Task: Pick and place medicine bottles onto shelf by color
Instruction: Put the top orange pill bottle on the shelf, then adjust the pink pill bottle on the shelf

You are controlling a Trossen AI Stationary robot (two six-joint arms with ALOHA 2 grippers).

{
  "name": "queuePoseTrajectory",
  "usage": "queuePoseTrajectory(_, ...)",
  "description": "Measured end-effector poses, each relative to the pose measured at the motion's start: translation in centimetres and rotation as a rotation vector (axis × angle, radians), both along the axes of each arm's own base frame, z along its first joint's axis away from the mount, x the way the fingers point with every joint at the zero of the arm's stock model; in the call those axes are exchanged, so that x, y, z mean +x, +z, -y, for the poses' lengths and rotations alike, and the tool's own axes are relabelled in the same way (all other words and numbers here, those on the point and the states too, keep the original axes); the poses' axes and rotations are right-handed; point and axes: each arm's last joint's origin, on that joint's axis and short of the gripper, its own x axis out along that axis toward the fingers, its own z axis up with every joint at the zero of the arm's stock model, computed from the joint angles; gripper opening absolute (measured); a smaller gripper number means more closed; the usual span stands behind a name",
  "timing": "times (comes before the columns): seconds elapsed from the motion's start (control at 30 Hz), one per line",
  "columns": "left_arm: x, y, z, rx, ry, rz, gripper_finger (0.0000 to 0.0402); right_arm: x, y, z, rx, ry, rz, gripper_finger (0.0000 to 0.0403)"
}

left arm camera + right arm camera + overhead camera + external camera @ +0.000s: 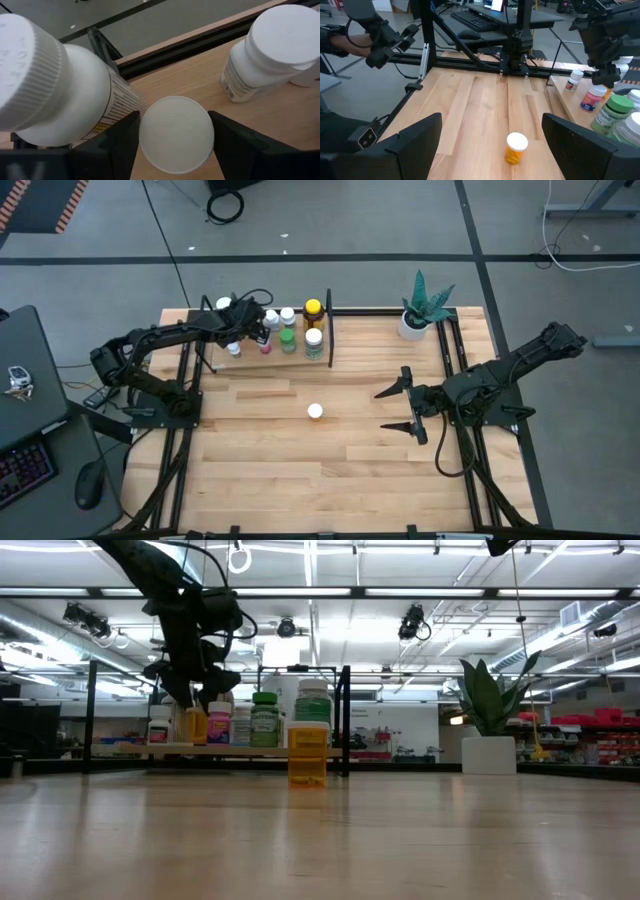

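Reaching over the shelf (322, 352) at the back of the table (330, 470), the left gripper (262, 330) hangs above a cluster of medicine bottles (288, 340). Its two dark fingers (115, 145) stand either side of a round white bottle cap (176, 134), close to it, though I cannot tell whether they are pressing it. Other white-capped bottles sit just beside, with a green-capped one (264, 719) and a pink one (218, 724) among them on the shelf board. One orange bottle with a white cap (315, 412) stands alone near the middle of the table, well apart from the shelf. The right gripper (402, 408) hovers beyond that bottle, its fingers spread wide and holding nothing. A potted plant (422, 305) stands at the back right corner.
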Motion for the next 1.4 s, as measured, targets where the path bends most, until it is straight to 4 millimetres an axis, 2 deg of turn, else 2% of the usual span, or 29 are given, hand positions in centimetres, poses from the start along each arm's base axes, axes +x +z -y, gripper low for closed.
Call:
queuePoseTrajectory(0.33,0.0,0.0,0.0,-0.001,-0.003,-0.002,0.0277,0.0,0.1,0.0,0.003,0.0,0.006,0.0352)
queuePoseTrajectory(0.5,0.0,0.0,0.0,0.001,-0.02,-0.016,0.0283,0.0,0.1,0.0,0.003,0.0,0.006,0.0352)
queuePoseTrajectory(0.7,0.6,0.7,0.2,0.026,-0.065,-0.025,0.0275,0.0,0.1,0.0,0.003,0.0,0.006,0.0352)
queuePoseTrajectory(0.97,2.0,1.8,1.6,0.106,-0.136,-0.108,0.0252,0.0,0.0,0.0,0.013,-0.003,0.003,0.0352)
queuePoseTrajectory(1.4,2.2,3.4,3.2,-0.01,-0.26,-0.218,0.0214,-0.2,0.1,-0.5,0.016,0.02,0.006,0.0352)
